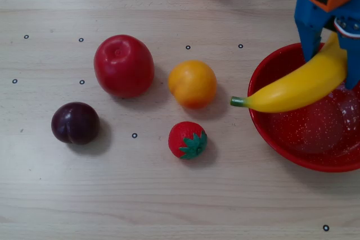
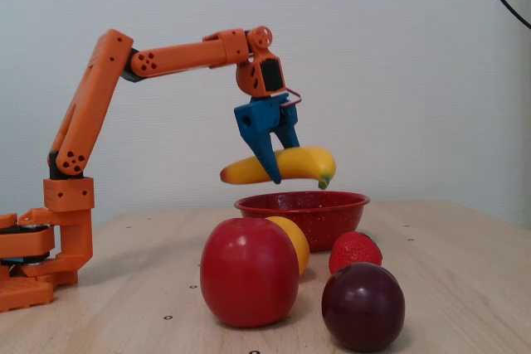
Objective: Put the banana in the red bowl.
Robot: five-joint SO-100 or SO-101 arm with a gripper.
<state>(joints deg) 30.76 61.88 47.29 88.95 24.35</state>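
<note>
The yellow banana [image 1: 298,87] [image 2: 282,166] hangs in the air, held by my blue gripper [image 1: 333,67] [image 2: 280,173], which is shut on it. In the overhead view most of the banana lies over the red bowl [image 1: 281,144], and its green stem sticks out past the bowl's left rim. In the fixed view the banana floats a little above the rim of the red bowl [image 2: 302,203], clear of it, roughly level.
A red apple [image 1: 124,65], an orange fruit [image 1: 192,83], a dark plum [image 1: 75,122] and a strawberry [image 1: 188,139] stand on the wooden table left of the bowl. The arm's orange base [image 2: 33,263] sits at the left in the fixed view.
</note>
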